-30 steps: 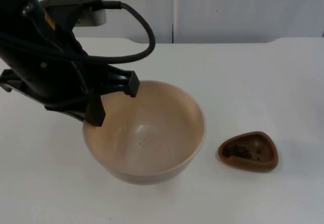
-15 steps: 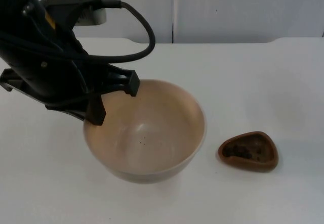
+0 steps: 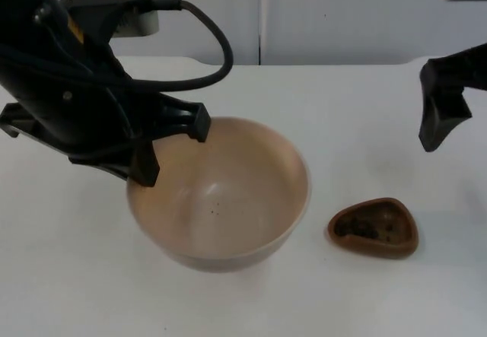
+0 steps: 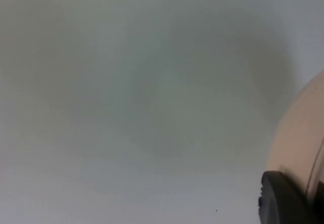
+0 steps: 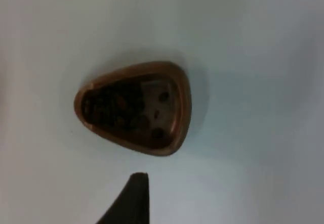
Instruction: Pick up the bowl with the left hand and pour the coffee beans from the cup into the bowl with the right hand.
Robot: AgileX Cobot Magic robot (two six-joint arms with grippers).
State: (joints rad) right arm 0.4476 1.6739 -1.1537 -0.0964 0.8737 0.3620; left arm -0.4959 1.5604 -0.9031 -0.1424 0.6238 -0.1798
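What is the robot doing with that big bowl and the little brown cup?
The left gripper is clamped on the rim of the tan bowl, holding it at the table. The bowl has no beans in it yet. The small brown cup with coffee beans sits on the white table beside the bowl. The right gripper hangs above the cup, not touching it.

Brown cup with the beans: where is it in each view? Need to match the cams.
Top view: the brown cup stands on the white table, right of the beige bowl, apart from it, nearer the camera than the right hand.
Left wrist view: the cup is not seen; the bowl's outer wall is.
Right wrist view: the cup seen from above, coffee beans inside.
Shared landmark: the table.
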